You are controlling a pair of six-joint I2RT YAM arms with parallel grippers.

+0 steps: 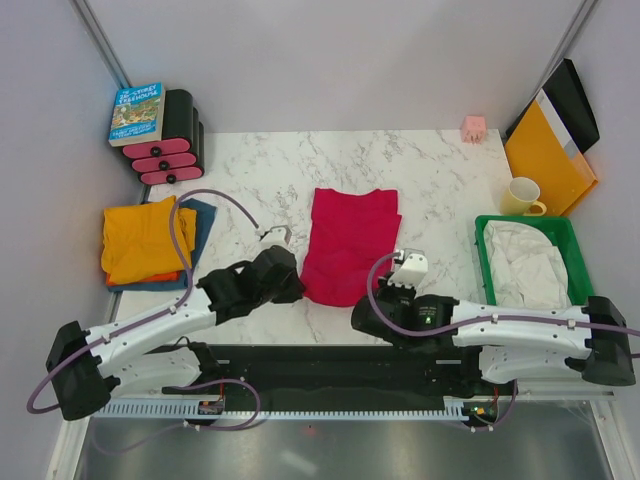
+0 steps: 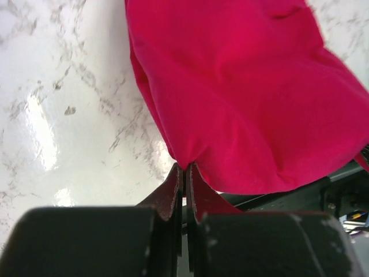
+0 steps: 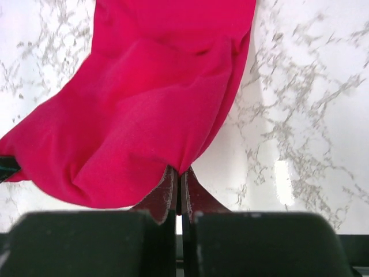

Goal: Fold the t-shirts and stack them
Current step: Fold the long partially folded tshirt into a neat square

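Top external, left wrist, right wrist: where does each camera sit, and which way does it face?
Top external: above and behind the arm bases, looking down on the marble table; both arms show, left gripper and right gripper gripping the crimson t-shirt.
Left wrist: on that wrist, looking along its shut fingers pinching the shirt's edge.
Right wrist: likewise, its fingers shut on the other corner.
Shared: both wrist views show the crimson t-shirt on marble.

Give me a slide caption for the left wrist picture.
Left tool shut on the near edge of the crimson t-shirt, which lies on the white marble table.
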